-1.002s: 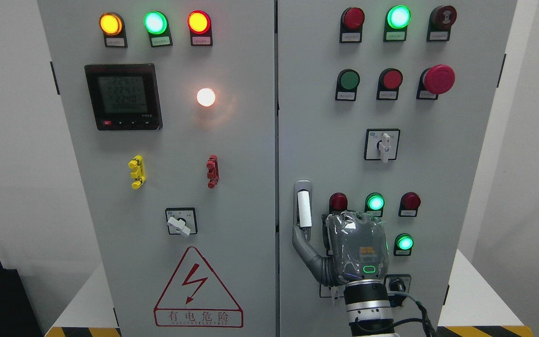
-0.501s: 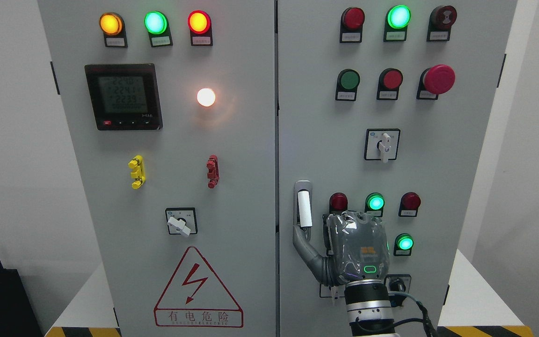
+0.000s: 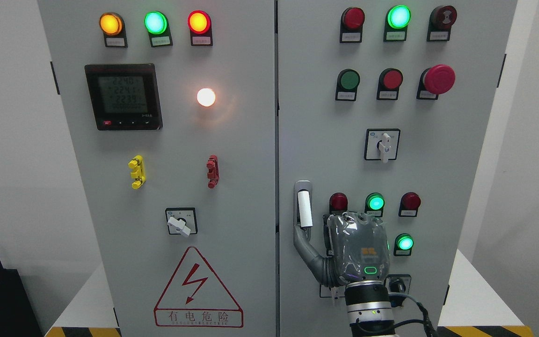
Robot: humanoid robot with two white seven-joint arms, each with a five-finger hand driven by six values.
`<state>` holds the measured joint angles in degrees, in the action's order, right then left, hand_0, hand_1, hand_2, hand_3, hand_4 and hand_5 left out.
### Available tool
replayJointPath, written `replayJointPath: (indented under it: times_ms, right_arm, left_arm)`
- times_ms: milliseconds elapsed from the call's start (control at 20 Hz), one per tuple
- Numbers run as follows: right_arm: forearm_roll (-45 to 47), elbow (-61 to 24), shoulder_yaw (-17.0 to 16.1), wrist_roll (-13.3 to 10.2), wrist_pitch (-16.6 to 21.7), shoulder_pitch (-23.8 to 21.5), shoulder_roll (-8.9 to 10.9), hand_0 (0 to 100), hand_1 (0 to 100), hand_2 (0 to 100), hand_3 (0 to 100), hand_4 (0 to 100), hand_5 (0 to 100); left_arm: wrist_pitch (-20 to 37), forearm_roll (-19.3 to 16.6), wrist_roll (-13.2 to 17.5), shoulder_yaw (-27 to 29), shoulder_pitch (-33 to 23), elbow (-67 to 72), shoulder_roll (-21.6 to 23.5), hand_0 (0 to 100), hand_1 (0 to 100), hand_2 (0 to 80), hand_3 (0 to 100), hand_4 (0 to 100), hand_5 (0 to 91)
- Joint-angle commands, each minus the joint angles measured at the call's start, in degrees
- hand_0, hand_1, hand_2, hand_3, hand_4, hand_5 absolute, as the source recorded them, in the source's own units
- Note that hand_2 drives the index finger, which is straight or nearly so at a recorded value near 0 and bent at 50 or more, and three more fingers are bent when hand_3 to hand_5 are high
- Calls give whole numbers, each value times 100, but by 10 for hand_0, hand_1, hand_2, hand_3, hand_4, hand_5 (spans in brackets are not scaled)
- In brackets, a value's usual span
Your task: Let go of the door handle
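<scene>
Door handle [image 3: 304, 209]: white grip in a grey recess, upright, hard by the left edge of the right cabinet door [image 3: 461, 187], below its middle. Right hand [image 3: 357, 250] just right of it, back toward the camera, thumb reaching up-left to touch the handle's lower end. Other fingers hidden behind the palm; grip cannot be told. Lit green lamp [image 3: 375, 202] just above the hand.

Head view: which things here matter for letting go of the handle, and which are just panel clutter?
In play:
door handle
right hand

Clutter:
meter
emergency stop
rotary switch
warning triangle
</scene>
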<state>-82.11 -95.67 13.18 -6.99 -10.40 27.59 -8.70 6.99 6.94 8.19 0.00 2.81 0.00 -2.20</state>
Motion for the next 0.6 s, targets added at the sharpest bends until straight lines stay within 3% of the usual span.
replayJointPath:
  times_ms: [0, 551]
  right_arm:
    - [2, -57, -35, -4, -14, -17, -9, 391, 98, 960, 1000, 971, 949]
    - [2, -66, -88, -4, -32, -17, -18, 395, 103, 961, 1000, 992, 949]
  left_arm:
    - [-5, 0, -1, 62, 0, 97, 1, 120, 389, 0, 0, 0, 0]
    - [-5, 0, -1, 62, 0, 97, 1, 120, 389, 0, 0, 0, 0]
